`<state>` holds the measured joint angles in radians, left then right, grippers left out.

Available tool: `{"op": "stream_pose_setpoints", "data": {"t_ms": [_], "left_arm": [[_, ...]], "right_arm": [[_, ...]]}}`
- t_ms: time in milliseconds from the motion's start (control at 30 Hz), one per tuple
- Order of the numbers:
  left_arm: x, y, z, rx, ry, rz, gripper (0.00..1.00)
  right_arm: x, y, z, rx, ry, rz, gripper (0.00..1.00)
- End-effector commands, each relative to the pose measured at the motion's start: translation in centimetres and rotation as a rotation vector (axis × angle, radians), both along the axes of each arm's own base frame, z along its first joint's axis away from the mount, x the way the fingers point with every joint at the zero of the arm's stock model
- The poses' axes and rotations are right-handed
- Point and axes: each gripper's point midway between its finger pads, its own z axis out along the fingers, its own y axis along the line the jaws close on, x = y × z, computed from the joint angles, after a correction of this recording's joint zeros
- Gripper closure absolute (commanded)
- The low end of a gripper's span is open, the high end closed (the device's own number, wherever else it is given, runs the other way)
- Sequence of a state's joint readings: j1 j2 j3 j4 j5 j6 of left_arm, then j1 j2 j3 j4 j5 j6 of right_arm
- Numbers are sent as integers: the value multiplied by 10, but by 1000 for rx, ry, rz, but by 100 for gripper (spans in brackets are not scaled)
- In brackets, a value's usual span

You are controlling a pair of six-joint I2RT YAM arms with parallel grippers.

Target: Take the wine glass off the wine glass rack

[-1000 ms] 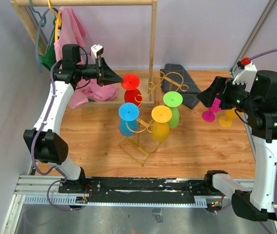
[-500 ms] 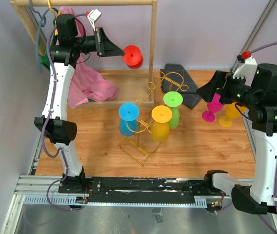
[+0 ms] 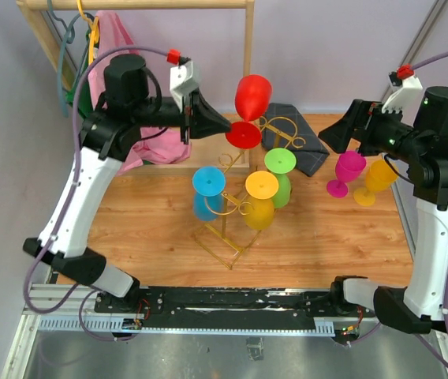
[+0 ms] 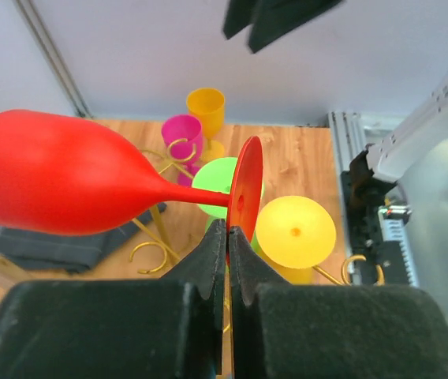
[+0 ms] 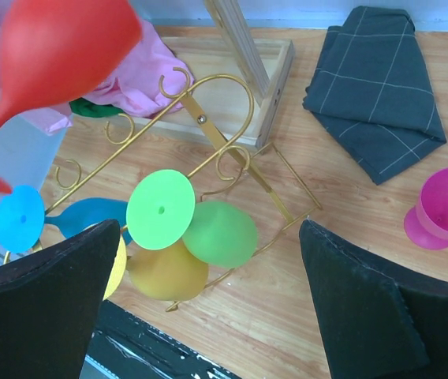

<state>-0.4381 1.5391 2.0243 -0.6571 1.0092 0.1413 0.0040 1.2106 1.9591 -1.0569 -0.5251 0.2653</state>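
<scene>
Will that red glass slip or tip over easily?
Probably slippery: the jaws of the left gripper pinch the smooth red wine glass only by its thin flat foot. Likely top-heavy: big bowl, skinny stem, so it could tip. It looks like light plastic, probably not brittle.

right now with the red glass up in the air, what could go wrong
The left gripper pinches only the foot rim of the red wine glass, bowl sticking out, so it may pivot or slip. The glass hangs near the scrolls of the wine glass rack and the green glass; a low move could clip them.
</scene>
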Motion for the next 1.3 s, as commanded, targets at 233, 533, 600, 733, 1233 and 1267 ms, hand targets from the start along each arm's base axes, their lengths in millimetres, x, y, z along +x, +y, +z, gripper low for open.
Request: {"op": "stream_pose_setpoints", "data": {"t_ms": [233, 533, 600, 733, 1233, 1267], "left_arm": [[-104, 27, 10, -53, -495, -268, 100], [-170, 45, -7, -109, -375, -450, 100], [-178, 48, -10, -113, -361, -466, 100], [-190, 53, -20, -122, -385, -490, 100], [-193, 54, -38, -123, -423, -497, 100], [-193, 54, -39, -123, -424, -499, 100]], "right_arm": [[10, 24, 34, 107, -12, 143, 1], [9, 80, 87, 462, 26, 527, 15], [2, 90, 82, 486, 61, 577, 17], [-24, 116, 72, 515, 143, 702, 20], [-85, 136, 51, 583, 377, 882, 36], [-88, 138, 48, 582, 391, 891, 36]]}}
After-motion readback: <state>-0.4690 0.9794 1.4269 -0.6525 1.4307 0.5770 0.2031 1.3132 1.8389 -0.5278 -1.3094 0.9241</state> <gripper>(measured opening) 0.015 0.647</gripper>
